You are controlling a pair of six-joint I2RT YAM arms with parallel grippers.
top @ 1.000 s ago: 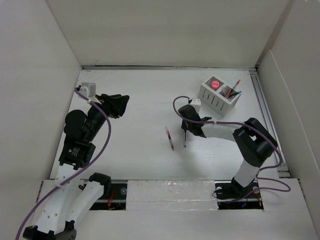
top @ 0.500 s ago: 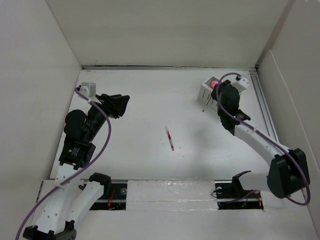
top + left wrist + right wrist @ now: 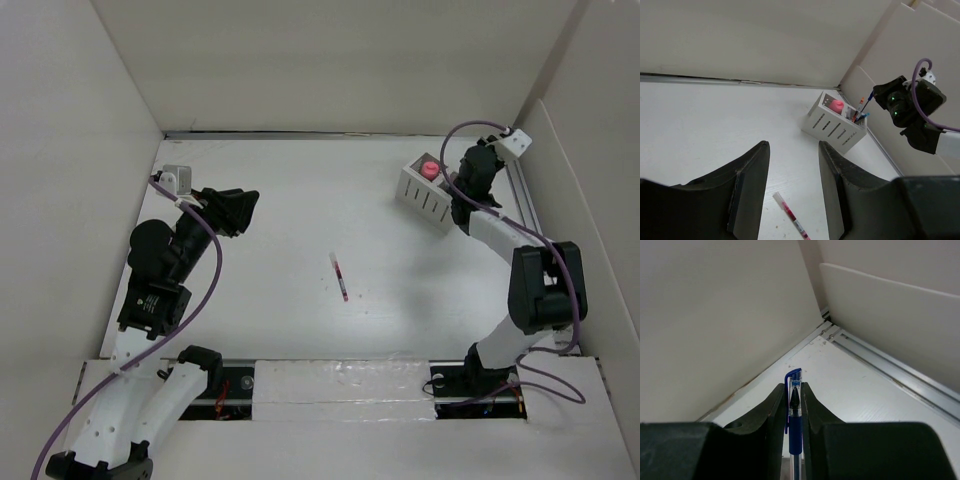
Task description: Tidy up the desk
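The right claw [image 3: 792,390] grasps a blue pen [image 3: 794,432] near the organizer box [image 3: 425,197]; the left claw [image 3: 792,160] stands released and empty. A red pen [image 3: 340,276] lies on the bench [image 3: 280,190].

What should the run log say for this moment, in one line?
right end effector: shut on blue pen, raised near organizer | left end effector: open, empty | red pen: lying on desk

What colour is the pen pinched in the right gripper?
Blue pen, cap clip included; the right wrist view shows it best.
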